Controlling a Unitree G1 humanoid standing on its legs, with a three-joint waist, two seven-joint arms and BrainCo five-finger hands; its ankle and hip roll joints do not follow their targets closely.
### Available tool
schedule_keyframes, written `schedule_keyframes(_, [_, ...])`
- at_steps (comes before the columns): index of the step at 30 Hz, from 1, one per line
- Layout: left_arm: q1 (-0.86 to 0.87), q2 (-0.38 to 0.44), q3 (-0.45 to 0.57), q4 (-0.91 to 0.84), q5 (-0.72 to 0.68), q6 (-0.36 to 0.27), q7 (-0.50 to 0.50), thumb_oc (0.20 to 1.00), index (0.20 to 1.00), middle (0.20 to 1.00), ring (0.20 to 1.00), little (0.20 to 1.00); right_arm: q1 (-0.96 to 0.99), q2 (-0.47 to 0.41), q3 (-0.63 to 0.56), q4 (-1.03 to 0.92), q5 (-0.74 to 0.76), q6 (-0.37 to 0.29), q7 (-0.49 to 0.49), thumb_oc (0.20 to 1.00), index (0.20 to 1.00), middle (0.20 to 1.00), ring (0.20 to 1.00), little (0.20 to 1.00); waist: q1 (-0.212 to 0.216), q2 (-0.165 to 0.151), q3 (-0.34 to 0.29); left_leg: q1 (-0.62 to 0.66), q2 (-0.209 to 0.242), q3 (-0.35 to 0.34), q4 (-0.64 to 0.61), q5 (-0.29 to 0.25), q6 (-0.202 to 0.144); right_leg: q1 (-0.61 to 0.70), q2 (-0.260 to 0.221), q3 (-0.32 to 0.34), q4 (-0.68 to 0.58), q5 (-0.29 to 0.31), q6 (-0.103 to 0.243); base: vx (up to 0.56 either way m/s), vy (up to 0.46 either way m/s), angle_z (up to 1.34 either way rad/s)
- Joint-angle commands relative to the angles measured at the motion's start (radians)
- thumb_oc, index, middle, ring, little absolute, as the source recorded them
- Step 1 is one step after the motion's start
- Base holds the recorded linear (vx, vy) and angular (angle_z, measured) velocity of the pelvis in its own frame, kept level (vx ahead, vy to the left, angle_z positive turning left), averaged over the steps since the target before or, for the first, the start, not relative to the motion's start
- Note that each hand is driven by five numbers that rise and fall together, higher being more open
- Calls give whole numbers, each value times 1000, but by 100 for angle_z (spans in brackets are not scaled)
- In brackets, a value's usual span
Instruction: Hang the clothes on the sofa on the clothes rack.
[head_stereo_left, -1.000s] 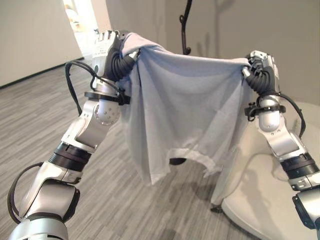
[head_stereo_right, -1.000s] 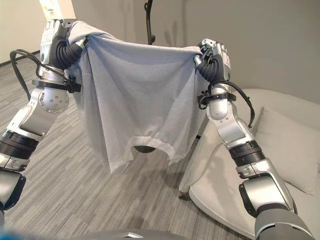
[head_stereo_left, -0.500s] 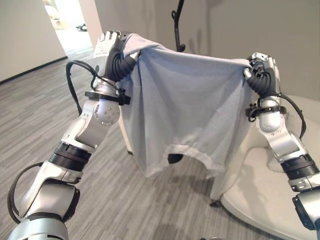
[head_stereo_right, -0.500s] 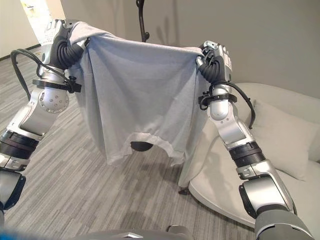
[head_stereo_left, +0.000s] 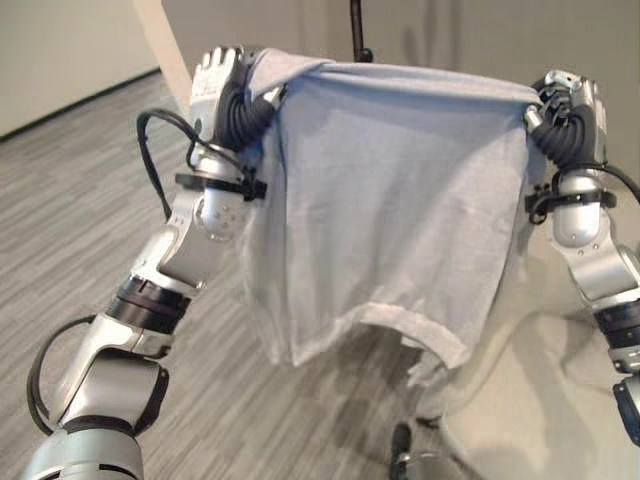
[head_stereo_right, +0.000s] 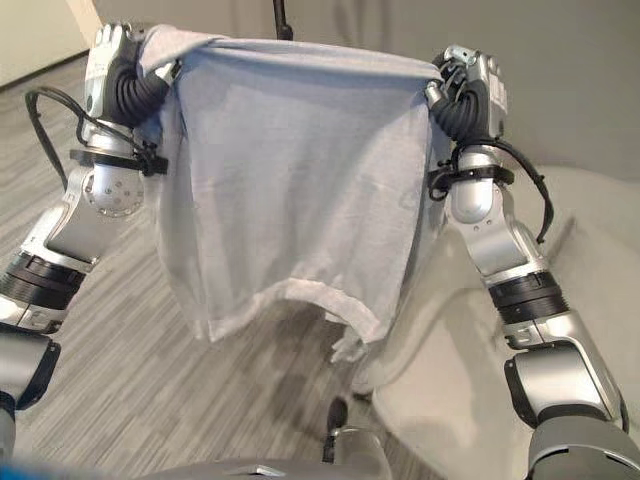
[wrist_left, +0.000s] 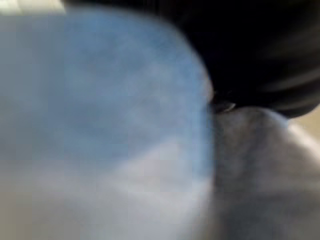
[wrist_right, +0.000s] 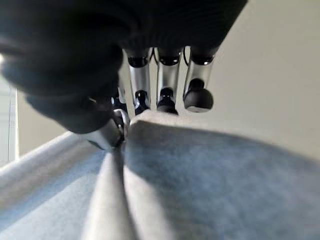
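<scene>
Before the sofa (head_stereo_right: 590, 300), left hand (head_stereo_left: 222, 85) and right hand (head_stereo_right: 470, 85) clamp the unmarked shirt (head_stereo_left: 390, 200) aloft.

Now closer to the rack (head_stereo_left: 356, 28), its pole showing just above the shirt's (head_stereo_left: 390, 190) top edge, one hook in view. Shirt stretched wider and flatter between left hand (head_stereo_left: 218, 82) and right hand (head_stereo_left: 570, 100), both spread further apart. Hem hanging about as high as before. Sofa (head_stereo_right: 600, 260) now lower right, largely behind the right arm.
</scene>
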Motion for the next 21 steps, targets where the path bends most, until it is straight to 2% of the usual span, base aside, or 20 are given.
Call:
schedule_keyframes(1, [-85, 48, -17, 65, -1, 2, 20, 200, 200, 200, 200, 200, -16, -18, -28, 27, 36, -40, -40, 200, 200, 200, 200, 200, -26, -13, -157, 22, -6, 75, 263, 99, 35, -25, -59, 41, -171, 119, 169, 322, -214, 10])
schedule_keyframes(2, [-85, 57, -7, 58, -8, 6, 16, 200, 200, 200, 200, 200, -19, -21, -31, 27, 40, -39, -40, 200, 200, 200, 200, 200, -17, -27, -145, -35, 0, 88, 366, 125, 48, 3, -57, 40, -174, 104, 151, 274, -205, 12])
schedule_keyframes(3, [-82, 62, 4, 57, -13, 3, 18, 200, 200, 200, 200, 200, -17, -21, -37, 27, 40, -40, -42, 200, 200, 200, 200, 200, -16, -36, -139, -70, 14, 113, 417, 140, 67, 24, -51, 43, -175, 85, 136, 219, -195, -15])
schedule_keyframes(4, [-79, 62, 13, 55, -21, 0, 15, 200, 200, 200, 200, 200, -11, -24, -43, 27, 42, -39, -42, 200, 200, 200, 200, 200, -14, -48, -128, -113, 23, 144, 455, 131, 77, 43, -53, 48, -175, 69, 125, 144, -113, -13])
schedule_keyframes(5, [-80, 63, 13, 54, -22, 0, 14, 200, 200, 200, 200, 200, -10, -24, -45, 26, 42, -39, -42, 200, 200, 200, 200, 200, -12, -48, -127, -118, 24, 145, 467, 126, 78, 42, -52, 49, -175, 68, 125, 165, -81, -9])
schedule_keyframes(6, [-86, 56, 23, 50, -28, 3, 12, 200, 200, 200, 200, 200, -10, -37, -54, 27, 45, -36, -40, 200, 200, 200, 200, 200, 1, -60, -109, -199, 18, 185, 477, 65, 96, 72, -55, 58, -175, 40, 120, 187, -18, -2])
schedule_keyframes(7, [-86, 49, 31, 48, -27, 3, 10, 200, 200, 200, 200, 200, -10, -43, -63, 24, 44, -41, -42, 200, 200, 200, 200, 200, 4, -67, -100, -235, 10, 198, 436, 12, 95, 88, -60, 61, -175, 27, 126, 230, 12, 9])
schedule_keyframes(9, [-89, 33, 29, 45, -26, 2, 9, 200, 200, 200, 200, 200, -6, -53, -73, 21, 41, -48, -44, 200, 200, 200, 200, 200, 10, -74, -84, -275, -5, 214, 324, -14, 79, 98, -78, 57, -175, 15, 136, 162, 111, 7])
schedule_keyframes(11, [-104, 27, 19, 48, -31, 1, 16, 200, 200, 200, 200, 200, -11, -59, -75, 22, 38, -54, -48, 200, 200, 200, 200, 200, 25, -69, -73, -327, -20, 209, 166, 77, 44, 110, -84, 45, -175, 7, 142, 159, 153, 5])
schedule_keyframes(12, [-113, 26, 13, 54, -33, 0, 20, 200, 200, 200, 200, 200, -16, -62, -75, 30, 42, -61, -56, 200, 200, 200, 200, 200, 34, -67, -66, -348, -36, 201, 48, 138, 28, 124, -81, 40, -175, -10, 146, 287, 211, -3])
schedule_keyframes(13, [-117, 30, 3, 56, -34, 2, 26, 200, 200, 200, 200, 200, -25, -58, -68, 37, 43, -63, -59, 200, 200, 200, 200, 200, 57, -55, -58, -393, -63, 160, -63, 186, 11, 147, -73, 47, -175, -26, 143, 335, 208, -7])
schedule_keyframes(15, [-123, 31, -9, 60, -36, 2, 34, 200, 200, 200, 200, 200, -29, -54, -65, 45, 40, -62, -64, 200, 200, 200, 200, 200, 68, -48, -49, -451, -90, 117, -133, 216, -9, 178, -66, 58, -175, -56, 140, 241, 175, -3])
schedule_keyframes(17, [-129, 31, -19, 62, -40, 3, 36, 200, 200, 200, 200, 200, -30, -54, -65, 53, 35, -61, -70, 200, 200, 200, 200, 200, 64, -42, -49, -483, -95, 107, -134, 224, -19, 202, -60, 61, -175, -78, 138, 191, 156, 2])
schedule_keyframes(18, [-127, 28, -21, 61, -43, 5, 34, 200, 200, 200, 200, 200, -25, -41, -57, 52, 32, -54, -63, 200, 200, 200, 200, 200, 63, -36, -58, -473, -94, 94, -139, 203, -17, 207, -57, 74, -175, -77, 143, 360, 359, -1])
schedule_keyframes(19, [-112, 22, -14, 43, -31, 4, 30, 200, 200, 200, 200, 200, -17, -16, -58, 35, 13, -50, -61, 200, 200, 200, 200, 200, 79, -20, -78, -435, -91, 69, -139, 252, -19, 222, -67, 93, -175, -87, 151, 345, 384, -2])
schedule_keyframes(21, [-106, 22, -11, 34, -24, 4, 25, 200, 200, 200, 200, 200, -12, -10, -65, 33, 7, -45, -59, 200, 200, 200, 200, 200, 82, -20, -87, -416, -95, 77, -139, 262, -15, 229, -80, 96, -175, -91, 157, 179, 208, -10])
